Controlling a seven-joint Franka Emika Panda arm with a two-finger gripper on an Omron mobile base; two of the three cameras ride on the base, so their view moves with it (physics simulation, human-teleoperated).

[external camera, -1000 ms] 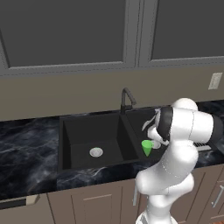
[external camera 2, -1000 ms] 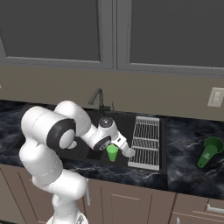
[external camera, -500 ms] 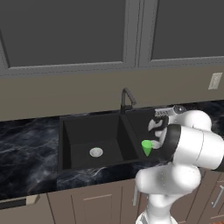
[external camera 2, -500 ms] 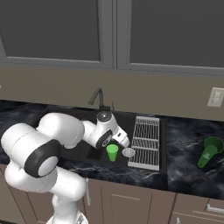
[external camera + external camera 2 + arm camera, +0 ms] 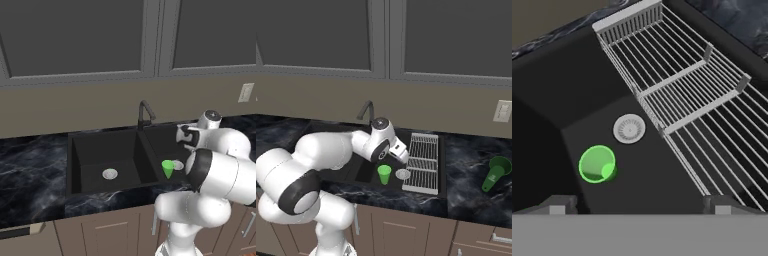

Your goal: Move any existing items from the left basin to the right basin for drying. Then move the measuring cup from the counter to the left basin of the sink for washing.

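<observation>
- While the tool (image 5: 637,202) hangs above the right basin (image 5: 657,175), its fingers stand apart, holding nothing.
- Light-green tumbler (image 5: 384,174) stands upright in that basin, beside the drain (image 5: 629,128).
- Measuring cup (image 5: 495,172) lies on the tabletop (image 5: 471,192), well apart.

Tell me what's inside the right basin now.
The light-green tumbler stands upright beside the silver drain, next to a wire rack. The tumbler looks empty; the floor under it is covered.

Light-green tumbler (image 5: 597,163) stands upright in the right basin (image 5: 643,174) beside its drain (image 5: 629,128).
</observation>
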